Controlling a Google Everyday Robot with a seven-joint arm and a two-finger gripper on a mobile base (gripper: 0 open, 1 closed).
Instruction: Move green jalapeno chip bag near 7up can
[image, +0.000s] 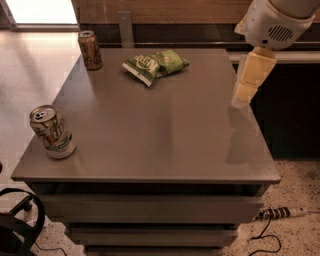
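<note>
Camera view is showing the bag (155, 65) lying at the far side of the table (165, 150), light, soft, probably slippery; its crumpled middle is looking safest to pinch. The 7up can (52, 132) is standing front-left, well apart. The gripper (242, 96) is hovering at the right edge; spread or pressed, I cannot tell.

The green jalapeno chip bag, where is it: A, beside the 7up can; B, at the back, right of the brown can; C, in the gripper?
B: the green jalapeno chip bag lies far back, right of the brown can; the gripper hangs over the table at its right edge.
</note>
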